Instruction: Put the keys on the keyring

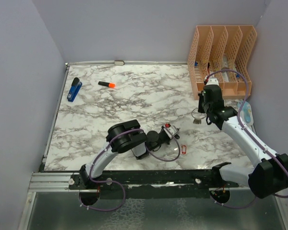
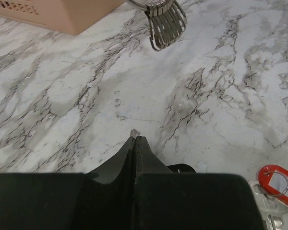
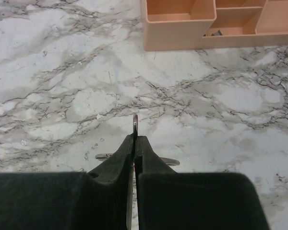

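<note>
My right gripper point(image 1: 201, 111) point(image 3: 135, 138) is shut on the keyring point(image 3: 135, 120), a thin silver wire ring whose edge sticks up past the fingertips. Small silver wire clips hang from it just above the marble. My left gripper point(image 1: 172, 130) point(image 2: 134, 138) is shut low over the table, a short way in front of them. A small pale metal tip point(image 2: 133, 132) pokes out between its fingers, seemingly a key. A dark rounded piece point(image 2: 182, 168) shows just right of the fingers. The key with the red tag point(image 2: 278, 184) point(image 1: 184, 149) lies on the table to the right.
A peach desk organiser point(image 1: 225, 57) point(image 3: 182, 28) stands at the back right, close behind the right gripper. An orange-capped black marker point(image 1: 106, 84) and a blue object point(image 1: 74, 89) lie at the back left. A pale blue item point(image 1: 247, 112) sits by the right wall.
</note>
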You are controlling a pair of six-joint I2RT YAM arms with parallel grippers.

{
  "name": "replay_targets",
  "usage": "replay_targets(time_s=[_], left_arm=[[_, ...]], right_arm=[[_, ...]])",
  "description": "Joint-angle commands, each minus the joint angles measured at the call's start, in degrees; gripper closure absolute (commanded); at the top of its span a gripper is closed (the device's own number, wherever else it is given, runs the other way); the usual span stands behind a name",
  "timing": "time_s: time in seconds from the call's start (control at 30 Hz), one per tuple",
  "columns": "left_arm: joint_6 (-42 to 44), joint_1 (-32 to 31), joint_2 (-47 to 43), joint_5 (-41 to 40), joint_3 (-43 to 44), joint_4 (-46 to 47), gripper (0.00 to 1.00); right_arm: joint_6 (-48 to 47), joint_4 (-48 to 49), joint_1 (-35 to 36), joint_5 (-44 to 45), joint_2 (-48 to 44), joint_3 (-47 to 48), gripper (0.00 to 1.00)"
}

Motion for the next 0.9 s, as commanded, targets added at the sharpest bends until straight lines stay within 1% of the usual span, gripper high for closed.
replay_targets(time_s=[0.0, 0.07, 0.17, 0.2, 0.23, 0.3, 0.33, 0.37, 0.43, 0.53, 0.57, 0.6, 0.7, 0.73, 0.8, 0.87], left_arm=[[-0.3, 0.3, -7.0, -6.3, -4.8, 14.1, 1.00], [1.3, 1.2, -13.4, -7.5, -7.0, 11.4, 1.00], [-0.1, 5.8, -23.4, -4.8, -7.8, -0.1, 1.00], [-2.1, 8.4, -26.2, -3.3, -7.0, -5.7, 1.00], [-4.1, 11.0, -28.9, -2.4, -5.1, -13.4, 1.00], [-9.2, 16.7, -33.3, 0.4, 1.0, -33.8, 1.00], [-13.1, 19.4, -34.8, 2.5, 3.5, -42.1, 1.00], [-15.2, 21.8, -37.2, 5.5, 4.7, -47.9, 1.00], [-17.4, 25.7, -41.4, 10.1, 5.2, -52.8, 1.00], [-18.5, 28.5, -44.5, 13.8, 7.5, -61.4, 1.00], [-18.0, 28.6, -45.1, 15.1, 6.7, -61.1, 1.00], [-17.5, 28.5, -45.4, 17.2, 5.1, -58.8, 1.00], [-19.7, 27.3, -43.7, 20.9, -0.9, -46.3, 1.00], [-19.9, 26.2, -42.4, 20.9, -2.0, -43.3, 0.98], [-19.7, 23.5, -39.6, 21.4, -3.8, -36.4, 0.76], [-17.5, 20.7, -36.4, 22.3, -6.2, -26.8, 0.68]], right_arm=[[-2.6, 3.9, -0.2, -3.8, -2.8, 0.1, 0.99], [-4.0, 5.2, -0.2, -6.3, -3.9, 0.6, 0.99], [-5.1, 7.3, -0.2, -9.7, -5.5, 0.8, 0.99], [-5.2, 7.5, -0.2, -10.9, -5.6, 1.0, 0.99], [-5.2, 7.5, -0.2, -11.7, -5.6, 1.4, 0.99], [-5.2, 7.5, -0.2, -13.7, -5.5, 1.8, 0.99], [-5.0, 7.4, -0.2, -15.2, -5.4, 2.2, 0.99], [-5.2, 7.4, -0.2, -17.6, -5.4, 2.5, 0.99], [-5.1, 8.1, -0.2, -21.7, -6.1, 2.6, 0.99], [-4.9, 10.3, -0.2, -24.5, -8.2, 1.4, 0.99], [-4.8, 10.6, -0.2, -23.8, -8.8, 1.0, 0.99], [-4.8, 10.6, -0.2, -22.7, -9.3, 0.7, 0.99], [-4.8, 8.2, -0.2, -20.6, -9.7, 0.9, 0.99], [-4.7, 7.1, -0.2, -20.4, -9.7, 0.9, 0.99], [-3.4, 6.0, -0.2, -19.0, -10.4, 0.2, 0.99], [-1.8, 5.3, -0.2, -15.7, -11.5, -1.2, 0.99]])
